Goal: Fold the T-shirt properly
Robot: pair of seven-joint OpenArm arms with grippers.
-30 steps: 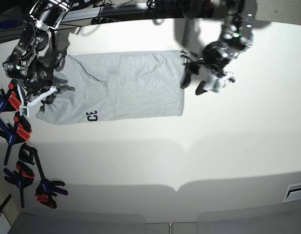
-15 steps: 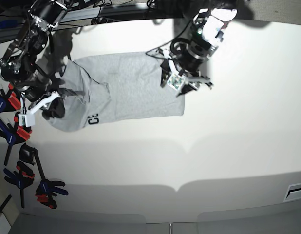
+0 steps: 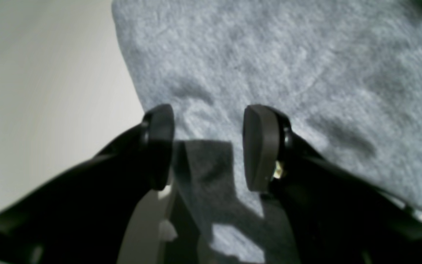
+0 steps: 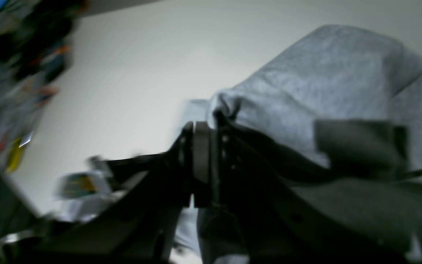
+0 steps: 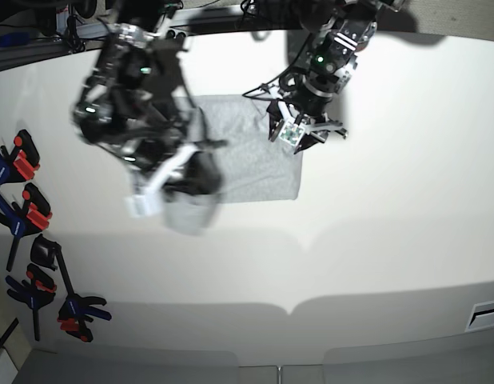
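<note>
The light grey T-shirt (image 5: 259, 164) lies on the white table, and its left part is lifted and carried over its middle. My right gripper (image 5: 197, 178) is shut on a bunched fold of that fabric, which hangs below it. The right wrist view shows the jaws of the right gripper (image 4: 211, 121) pinched on the grey T-shirt (image 4: 324, 73). My left gripper (image 5: 299, 136) hovers over the shirt's right edge. In the left wrist view the left gripper (image 3: 207, 146) stands open above the T-shirt (image 3: 269, 55), with nothing between its fingers (image 3: 262, 146). No lettering shows.
Several black clamps with red and blue grips (image 5: 23, 208) lie along the table's left edge, with more of these clamps (image 5: 71, 308) further forward. Bare white table (image 5: 351, 256) stretches in front of and to the right of the shirt. Cables and a rail run along the back.
My right arm has swept rightward with the shirt's left part, lifting it over the middle. The left gripper has come in from the right and stays open over the right edge.
</note>
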